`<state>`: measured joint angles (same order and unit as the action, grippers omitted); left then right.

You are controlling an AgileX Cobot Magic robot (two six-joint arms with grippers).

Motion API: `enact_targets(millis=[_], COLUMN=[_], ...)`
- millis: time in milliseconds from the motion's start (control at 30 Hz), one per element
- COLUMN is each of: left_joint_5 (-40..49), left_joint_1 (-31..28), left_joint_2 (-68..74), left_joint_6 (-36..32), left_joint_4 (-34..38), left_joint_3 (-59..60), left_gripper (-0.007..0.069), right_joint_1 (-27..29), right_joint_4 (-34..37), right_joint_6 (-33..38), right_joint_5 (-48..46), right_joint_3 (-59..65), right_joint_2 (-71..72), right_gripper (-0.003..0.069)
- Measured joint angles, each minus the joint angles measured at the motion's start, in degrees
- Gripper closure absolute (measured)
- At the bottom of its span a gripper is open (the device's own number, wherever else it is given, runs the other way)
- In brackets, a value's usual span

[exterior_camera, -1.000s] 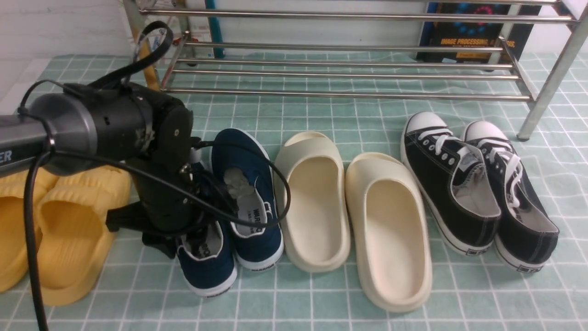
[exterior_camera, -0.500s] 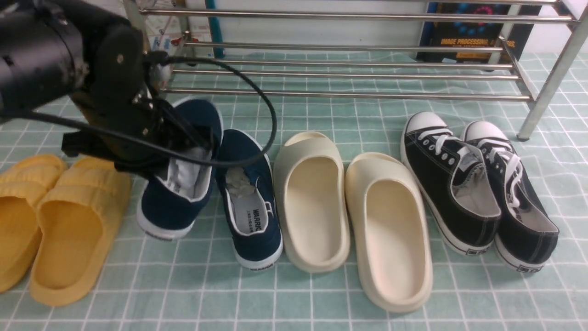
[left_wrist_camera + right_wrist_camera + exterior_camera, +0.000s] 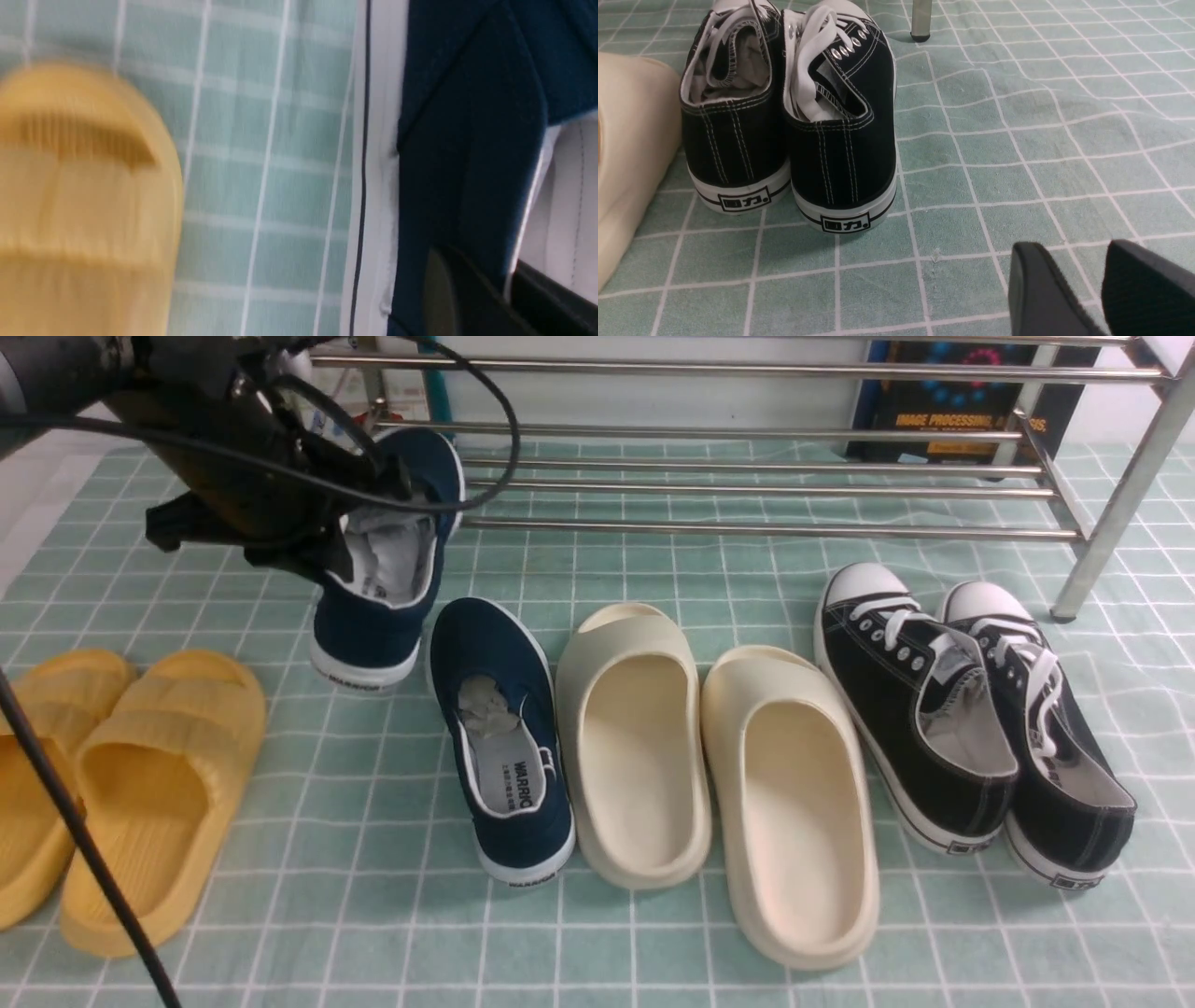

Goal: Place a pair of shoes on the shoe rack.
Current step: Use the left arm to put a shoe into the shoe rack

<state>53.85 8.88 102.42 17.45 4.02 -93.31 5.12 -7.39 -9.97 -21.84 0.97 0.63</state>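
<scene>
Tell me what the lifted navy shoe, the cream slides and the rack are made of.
Lifted navy slip-on: matte woven canvas upper, white rubber-looking sole. Cream slides: one-piece moulded foam, probably, smooth and seamless. Shoe rack: metal tubing, shiny with mirror-like highlights, likely chromed or stainless.

lab mock-up of a home entryway: checked green cloth (image 3: pixel 653 569), shoe rack (image 3: pixel 747 529) just beyond the left claw (image 3: pixel 383 490), image-processing book (image 3: pixel 962 392).

I see a pair of yellow slides (image 3: pixel 131 784) far left on the green checked cloth (image 3: pixel 373 915). Mid-row: two cream slides (image 3: pixel 644 747), close side by side. Right of them: black lace-up sneakers (image 3: pixel 934 709), white toe caps, heels toward me. Dark printed book (image 3: pixel 952 392) stands at the back.
</scene>
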Motion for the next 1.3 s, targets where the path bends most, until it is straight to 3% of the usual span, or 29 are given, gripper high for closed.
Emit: enact_targets(millis=[467, 833, 1300], left_joint_5=[-5.44, -16.93, -20.35], left_joint_1=[-0.06, -0.06, -0.18], left_joint_2=[14.42, 17.70, 20.15], left_joint_6=[-0.78, -0.78, -1.02], left_joint_4=[-0.15, -2.14, -4.45], left_joint_3=[-13.65, -14.82, -15.28], left_gripper=[0.0599, 0.0599, 0.0571], right_joint_1=[0.00, 0.00, 0.00], right_joint_4=[0.00, 0.00, 0.00], right_joint_6=[0.00, 0.00, 0.00], right_joint_5=[0.00, 0.00, 0.00], right_joint_3=[0.00, 0.00, 0.00], right_joint_2=[0.00, 0.00, 0.00], right_gripper=[0.0412, 0.0412, 0.0412])
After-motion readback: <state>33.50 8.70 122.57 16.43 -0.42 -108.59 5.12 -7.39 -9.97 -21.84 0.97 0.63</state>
